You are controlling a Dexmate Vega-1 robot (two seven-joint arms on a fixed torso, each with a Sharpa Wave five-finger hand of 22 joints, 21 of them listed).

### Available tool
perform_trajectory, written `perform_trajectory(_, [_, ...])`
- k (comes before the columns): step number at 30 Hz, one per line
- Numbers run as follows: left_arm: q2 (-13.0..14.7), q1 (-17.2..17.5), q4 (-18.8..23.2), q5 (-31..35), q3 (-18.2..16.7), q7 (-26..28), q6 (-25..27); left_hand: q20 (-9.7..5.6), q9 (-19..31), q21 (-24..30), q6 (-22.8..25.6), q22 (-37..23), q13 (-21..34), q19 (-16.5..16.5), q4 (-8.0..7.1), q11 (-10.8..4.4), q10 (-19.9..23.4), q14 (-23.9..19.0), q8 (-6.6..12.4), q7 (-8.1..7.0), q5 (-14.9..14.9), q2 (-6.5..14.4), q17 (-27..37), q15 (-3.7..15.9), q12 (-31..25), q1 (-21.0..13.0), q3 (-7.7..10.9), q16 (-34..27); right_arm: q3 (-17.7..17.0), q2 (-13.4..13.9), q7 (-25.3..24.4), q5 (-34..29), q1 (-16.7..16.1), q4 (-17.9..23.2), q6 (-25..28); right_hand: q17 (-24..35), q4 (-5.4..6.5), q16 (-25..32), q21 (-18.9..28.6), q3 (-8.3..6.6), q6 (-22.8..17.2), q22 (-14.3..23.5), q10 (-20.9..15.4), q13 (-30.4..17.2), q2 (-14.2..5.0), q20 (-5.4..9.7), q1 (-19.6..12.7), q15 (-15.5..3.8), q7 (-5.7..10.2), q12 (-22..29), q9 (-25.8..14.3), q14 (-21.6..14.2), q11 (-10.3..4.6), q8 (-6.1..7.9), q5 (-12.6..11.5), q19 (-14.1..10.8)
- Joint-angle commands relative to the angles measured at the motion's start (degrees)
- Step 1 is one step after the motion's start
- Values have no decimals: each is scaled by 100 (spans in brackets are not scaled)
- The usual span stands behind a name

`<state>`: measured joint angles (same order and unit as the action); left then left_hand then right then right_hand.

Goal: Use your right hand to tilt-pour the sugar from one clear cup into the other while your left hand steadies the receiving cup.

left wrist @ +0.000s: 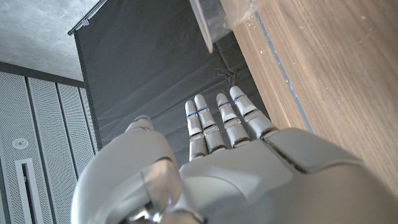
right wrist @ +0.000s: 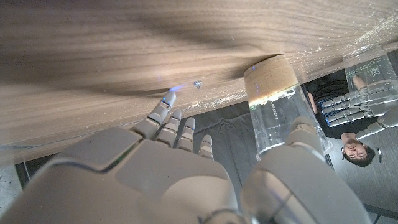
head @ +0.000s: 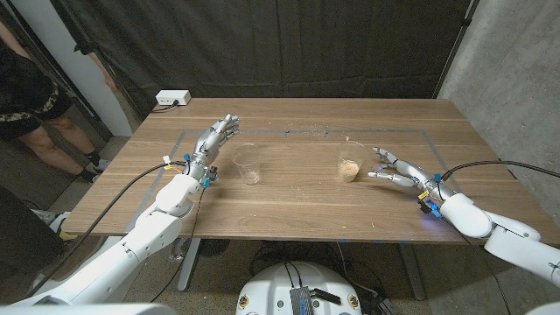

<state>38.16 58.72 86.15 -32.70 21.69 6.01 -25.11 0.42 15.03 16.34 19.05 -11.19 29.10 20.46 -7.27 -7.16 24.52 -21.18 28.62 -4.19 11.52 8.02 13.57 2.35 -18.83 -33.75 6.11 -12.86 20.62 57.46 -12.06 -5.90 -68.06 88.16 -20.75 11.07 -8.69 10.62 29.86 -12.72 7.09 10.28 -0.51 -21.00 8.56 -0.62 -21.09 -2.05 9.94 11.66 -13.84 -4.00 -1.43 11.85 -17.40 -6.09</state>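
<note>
An empty clear cup [head: 248, 164] stands upright left of the table's middle. My left hand [head: 214, 140] is just to its left, fingers straight and apart, holding nothing. A second clear cup [head: 350, 162] with tan sugar in its bottom stands right of the middle. My right hand [head: 394, 168] is a little to its right with fingers spread, apart from the cup. In the right wrist view my right hand [right wrist: 168, 168] reaches toward the sugar cup [right wrist: 280, 106], with the empty cup [right wrist: 373, 68] beyond. The left wrist view shows my left hand [left wrist: 236, 162] and the empty cup's rim [left wrist: 211, 22].
A white power box [head: 172, 99] sits at the table's [head: 297, 206] far left corner. A person [head: 26, 96] stands off the table's left side. A black curtain hangs behind. Thin tape lines mark a rectangle on the wood.
</note>
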Motion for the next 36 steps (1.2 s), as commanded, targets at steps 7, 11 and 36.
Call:
perform_trajectory(7, [-87, -116, -296, -129, -10, -232, -101, -25, 16, -7, 57, -18, 13, 8, 0, -1, 43, -55, 2, 9, 45, -15, 5, 529, 14, 31, 29, -18, 81, 107, 359, 101, 12, 499, 452, 19, 15, -1, -72, 52, 114, 29, 121, 9, 19, -68, -66, -249, -32, 0, 5, 125, 34, 0, -58, 80])
perform_trajectory(11, [-94, -126, -343, -155, -22, -279, -128, -26, 16, -9, 63, -18, 15, 7, 1, 3, 51, -59, 2, 4, 45, -13, 4, 526, 16, 36, 33, -18, 88, 93, 351, 109, -16, 595, 524, 18, 13, -2, -91, 66, 148, 30, 157, 11, 34, -85, -72, -226, -48, -3, 7, 147, 48, -8, -61, 100])
perform_trajectory(36, [-113, -209, -610, -280, -75, -561, -228, -28, 17, -20, 90, -18, 24, 4, 8, 5, 73, -72, 3, 8, 45, -10, -2, 533, 31, 57, 50, -15, 302, -227, 449, 58, 285, 685, 780, 22, 37, 38, -151, 122, 66, 35, 205, 21, 30, -110, -68, -175, -97, 38, 19, 147, 149, 50, -77, 99])
